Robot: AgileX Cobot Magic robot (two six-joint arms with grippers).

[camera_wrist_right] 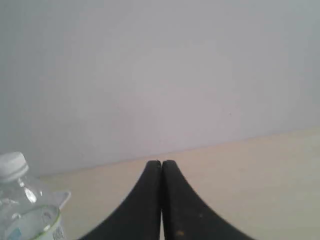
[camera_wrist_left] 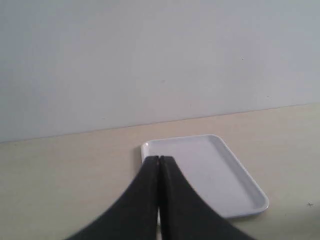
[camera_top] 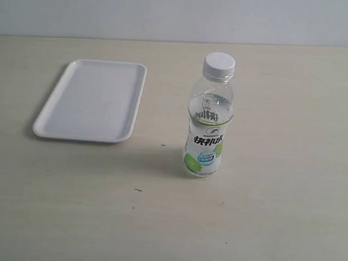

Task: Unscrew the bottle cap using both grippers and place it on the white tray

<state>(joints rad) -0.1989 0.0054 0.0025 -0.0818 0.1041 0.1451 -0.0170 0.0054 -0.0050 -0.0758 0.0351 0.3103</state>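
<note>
The clear bottle (camera_top: 208, 124) stands upright on the table, its white-and-green label facing the exterior camera. The white bottle cap (camera_top: 219, 64) sits screwed on its neck. The white tray (camera_top: 92, 100) lies flat and bare to the bottle's left. Neither arm shows in the exterior view. In the left wrist view my left gripper (camera_wrist_left: 159, 159) is shut with nothing in it, and the tray (camera_wrist_left: 215, 172) lies beyond its tips. In the right wrist view my right gripper (camera_wrist_right: 161, 163) is shut and holds nothing; the bottle (camera_wrist_right: 25, 215) and its cap (camera_wrist_right: 12, 166) stand off to one side.
The pale wooden table (camera_top: 275, 221) stretches around the bottle and tray. A plain light wall (camera_top: 170, 11) rises behind the table's far edge.
</note>
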